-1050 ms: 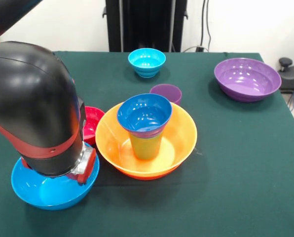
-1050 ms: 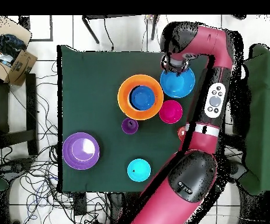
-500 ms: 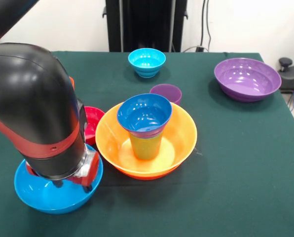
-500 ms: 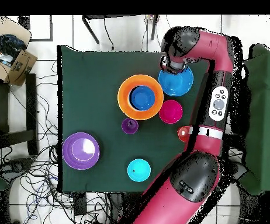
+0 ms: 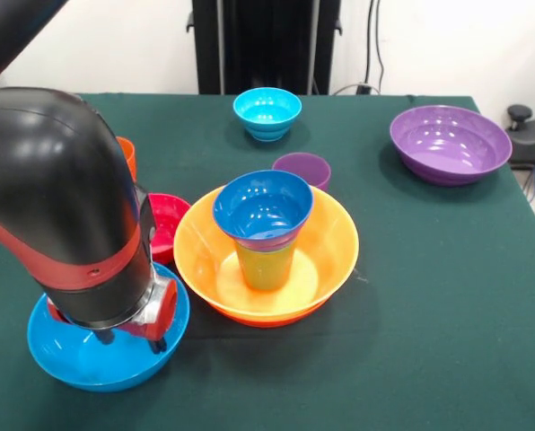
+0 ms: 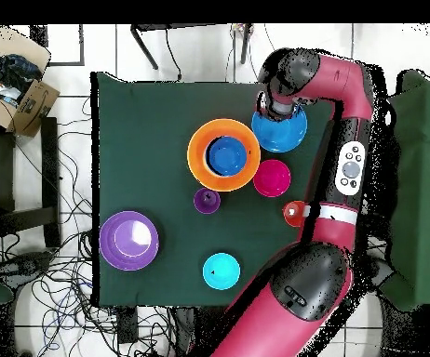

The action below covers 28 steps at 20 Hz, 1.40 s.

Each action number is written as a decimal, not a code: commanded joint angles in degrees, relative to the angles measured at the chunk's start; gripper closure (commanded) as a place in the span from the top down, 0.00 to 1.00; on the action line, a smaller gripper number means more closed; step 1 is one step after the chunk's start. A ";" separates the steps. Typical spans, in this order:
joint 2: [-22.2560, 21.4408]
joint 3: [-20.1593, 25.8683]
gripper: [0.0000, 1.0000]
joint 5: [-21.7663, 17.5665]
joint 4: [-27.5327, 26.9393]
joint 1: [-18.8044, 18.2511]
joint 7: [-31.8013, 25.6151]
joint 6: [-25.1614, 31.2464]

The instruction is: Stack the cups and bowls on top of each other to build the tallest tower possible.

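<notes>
At the middle of the dark green cloth-covered table [image 5: 429, 296] sits the broad yellow-orange glossy plastic bowl [image 5: 330, 242], the landmark for all else. Standing upright inside it, a lime green tapered plastic cup [image 5: 266, 266] carries a purple rim just visible under a dark blue small round bowl [image 5: 263, 208] seated on top, so the tower is three or four pieces high; overhead it reads as a blue disc [image 6: 226, 154] centred in an orange ring [image 6: 198, 158]. Just behind the yellow-orange bowl, front view, a purple plastic cup [image 5: 303, 168] stands close to its rim. Farther back, well apart, a small cyan round bowl [image 5: 267, 112]. Off to the back right, well apart, a large purple glossy bowl [image 5: 449, 144]. On the left of the landmark, a small magenta-red bowl [image 5: 166, 224] nearly touches its rim, partly hidden by the red and black arm [image 5: 61, 206]; beyond that an orange plastic cup [image 5: 127, 157] shows only as a sliver past the arm. To the front left, just beside the landmark, a large sky-blue glossy bowl [image 5: 79, 355] with the gripper [image 5: 128, 339] down at its inner edge; two dark tips show inside the bowl, wide apart and not pinching it.
</notes>
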 commanded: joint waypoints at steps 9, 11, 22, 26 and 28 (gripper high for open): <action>-1.23 -6.54 1.00 0.56 1.44 2.85 -8.40 -0.26; -1.17 -6.02 1.00 0.06 -0.11 3.49 -8.92 1.17; -1.62 -3.67 1.00 -1.38 -4.65 5.51 -9.88 6.12; -1.64 -3.19 1.00 -2.17 -5.86 6.06 -10.20 6.65; -1.59 -2.91 1.00 -2.67 -6.51 6.26 -10.54 6.80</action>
